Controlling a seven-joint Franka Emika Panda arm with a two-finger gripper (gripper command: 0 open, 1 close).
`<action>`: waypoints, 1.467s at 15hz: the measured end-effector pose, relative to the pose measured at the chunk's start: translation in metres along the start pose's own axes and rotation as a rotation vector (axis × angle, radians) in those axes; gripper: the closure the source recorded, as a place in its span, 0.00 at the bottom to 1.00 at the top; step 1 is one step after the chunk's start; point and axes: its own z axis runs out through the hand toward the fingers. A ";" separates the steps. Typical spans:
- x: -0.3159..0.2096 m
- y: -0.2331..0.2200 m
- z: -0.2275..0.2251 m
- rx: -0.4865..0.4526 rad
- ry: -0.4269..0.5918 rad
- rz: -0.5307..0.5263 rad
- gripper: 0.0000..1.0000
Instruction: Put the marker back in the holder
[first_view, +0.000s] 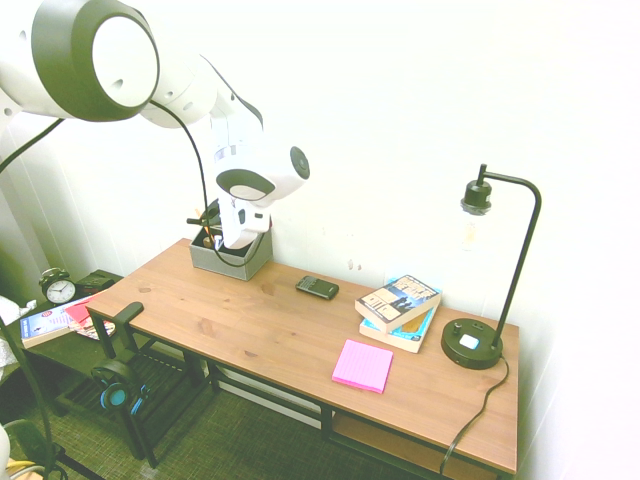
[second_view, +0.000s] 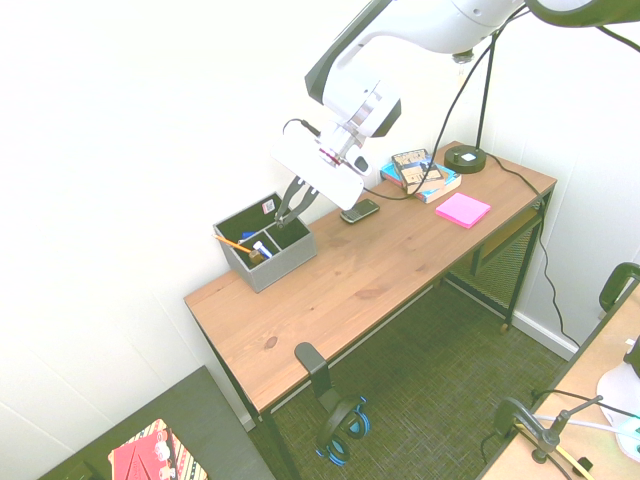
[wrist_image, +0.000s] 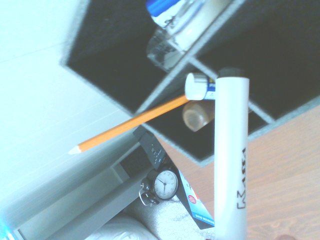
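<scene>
The arm (second_view: 445, 25) is reaching over the left end of the counter (second_view: 330, 300), and the jaws are closing round the marker (wrist_image: 231, 165), gripping its white barrel and leaving the black cap (wrist_image: 231, 73) pointing away from them. The marker is hanging over the holder (second_view: 273, 276), which is standing at the far left of the counter by the wall. Which compartment it is heading for, I cannot tell.

Lining up is looking like the main worry: a small sideways error could be landing the cap on a divider (wrist_image: 260, 111), pushing the marker askew in the jaws or shoving the holder. The small near compartment is already bearing the pencil (wrist_image: 135, 122), the glue stick (wrist_image: 194, 87) and a brown-ended thing (wrist_image: 195, 116), so going in there could be jamming the marker or levering the pencil out, as it is leaning well over the wall. The right-hand compartment is looking roomier and safer. Letting go too high could be sending the marker off the rim and onto the counter; going too low could be knocking the jaws against the holder's walls. The phone (second_view: 360, 211) is lying well apart, to the right, hardly risking a bump.
</scene>
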 end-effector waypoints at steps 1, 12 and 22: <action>0.009 0.003 0.006 -0.005 -0.001 0.012 1.00; 0.051 -0.020 0.016 -0.001 -0.015 0.008 0.00; -0.047 -0.014 -0.041 -0.150 0.190 -0.247 0.00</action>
